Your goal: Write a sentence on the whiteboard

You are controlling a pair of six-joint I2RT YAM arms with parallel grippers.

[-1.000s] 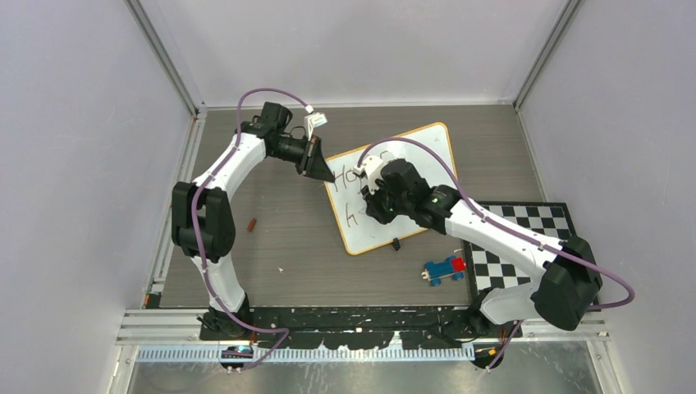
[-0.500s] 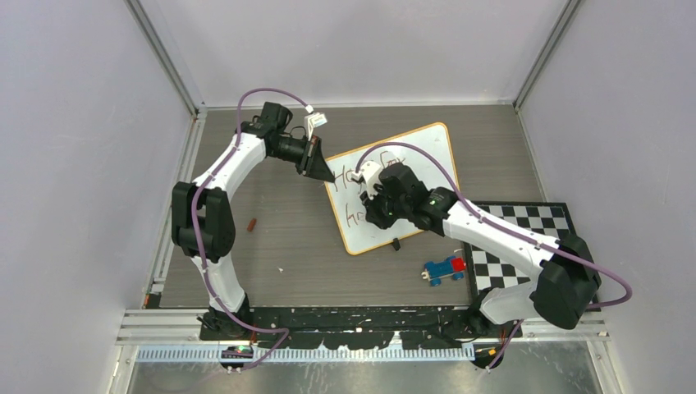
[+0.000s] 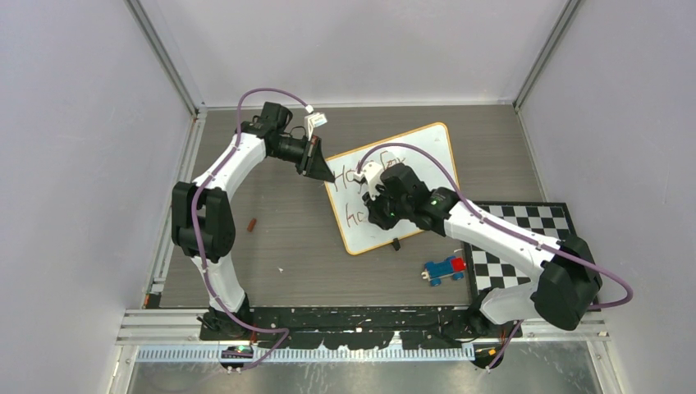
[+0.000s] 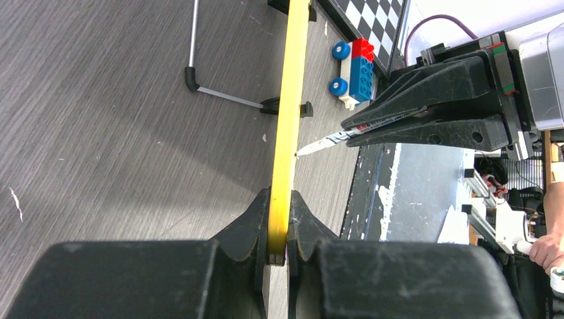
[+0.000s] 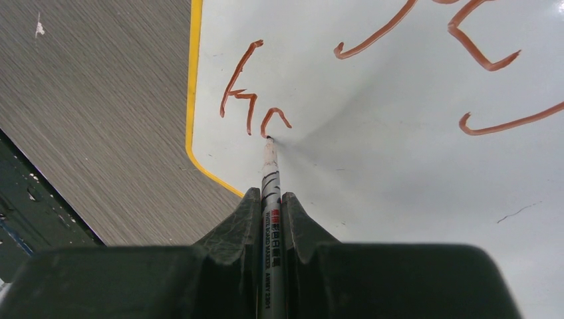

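The right jaws are closed on a thin marker (image 5: 271,193), which sticks straight out from between them toward the top of the right wrist view. Its tip touches the whiteboard (image 5: 399,199) just under a small arch-shaped stroke. This stroke is the newest piece of the sentence (image 5: 243,100), written in reddish-brown. To its left stands an "h" that starts the second line, near the yellow rim at the lower left of the board. Parts of the first line show at the upper right of that view. Bare white board stretches to the right of the tip, so the writing most likely carries on that way, along the board's long axis. The left jaws are closed on the board's rim, seen edge-on as a yellow strip running up the middle of the left wrist view. From above, the board lies at centre frame on the grey wood-grain bench (image 3: 279,238). Its long axis rises from lower left to upper right. The left arm pinches the upper left corner and the right arm reaches over the lower left part, so the right arm is the nearer one to the writing. A toy car (image 3: 444,268) and a checkered mat (image 3: 525,238) lie at lower right, apart from the board.
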